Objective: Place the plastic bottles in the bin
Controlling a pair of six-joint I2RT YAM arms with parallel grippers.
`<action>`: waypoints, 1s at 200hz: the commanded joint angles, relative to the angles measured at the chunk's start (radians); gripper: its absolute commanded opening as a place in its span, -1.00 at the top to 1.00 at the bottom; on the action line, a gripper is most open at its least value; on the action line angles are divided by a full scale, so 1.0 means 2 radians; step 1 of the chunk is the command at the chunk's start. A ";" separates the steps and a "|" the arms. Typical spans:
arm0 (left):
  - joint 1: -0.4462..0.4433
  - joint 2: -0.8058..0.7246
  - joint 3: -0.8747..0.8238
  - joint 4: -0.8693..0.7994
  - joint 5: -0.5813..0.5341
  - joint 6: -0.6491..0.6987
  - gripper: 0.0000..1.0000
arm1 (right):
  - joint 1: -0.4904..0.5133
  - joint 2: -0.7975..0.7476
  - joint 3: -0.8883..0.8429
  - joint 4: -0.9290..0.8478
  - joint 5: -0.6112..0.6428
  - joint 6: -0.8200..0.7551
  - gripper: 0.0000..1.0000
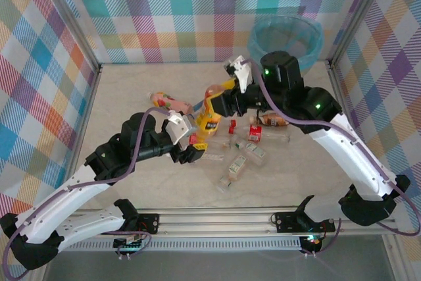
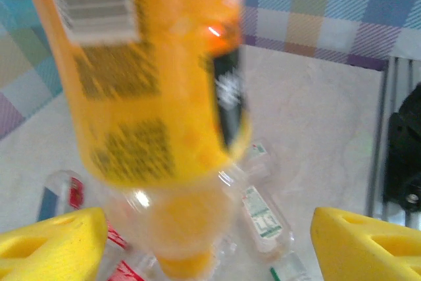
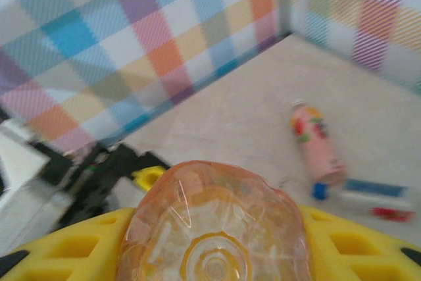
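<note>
An orange-labelled plastic bottle [image 1: 211, 115] hangs above the table's middle, cap down, and my right gripper [image 1: 222, 100] is shut on its upper end. In the right wrist view its clear base [image 3: 212, 218] fills the gap between my right gripper's [image 3: 214, 248] yellow fingers. My left gripper [image 1: 192, 148] sits just below and left of it, open. In the left wrist view the bottle [image 2: 154, 90] looms blurred between the wide-apart fingers [image 2: 56, 241] of my left gripper [image 2: 207, 248], untouched by the right finger. The bin [image 1: 287, 36], grey with a blue liner, stands at the back right.
Several bottles lie on the table: a pink one [image 1: 168, 102] [image 3: 316, 143] at the left, red-labelled ones [image 1: 255, 134] [image 2: 74, 195], green-white ones [image 1: 238, 166] [image 2: 263, 212] and a brown one [image 1: 273, 120]. Checked walls enclose the table.
</note>
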 commanded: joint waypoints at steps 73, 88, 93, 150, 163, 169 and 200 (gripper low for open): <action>-0.008 -0.001 0.042 0.043 -0.027 0.040 -0.65 | -0.114 0.113 0.211 0.024 0.201 -0.145 0.26; -0.008 0.006 0.039 0.044 -0.026 0.043 -0.65 | -0.140 0.137 0.231 0.048 0.210 -0.145 0.23; -0.008 0.008 0.039 0.044 -0.026 0.042 -0.65 | -0.147 0.146 0.238 0.055 0.215 -0.145 0.23; -0.006 0.011 0.009 0.059 -0.042 0.037 -0.65 | -0.187 0.278 0.358 0.066 0.290 -0.136 0.22; -0.005 0.012 0.002 0.080 -0.044 0.036 -0.65 | -0.191 0.304 0.377 0.063 0.298 -0.131 0.22; -0.003 0.012 -0.001 0.082 -0.045 0.034 -0.66 | -0.194 0.313 0.382 0.064 0.302 -0.128 0.22; 0.008 0.014 -0.013 0.091 -0.052 0.018 -0.65 | -0.205 0.344 0.383 0.061 0.313 -0.106 0.20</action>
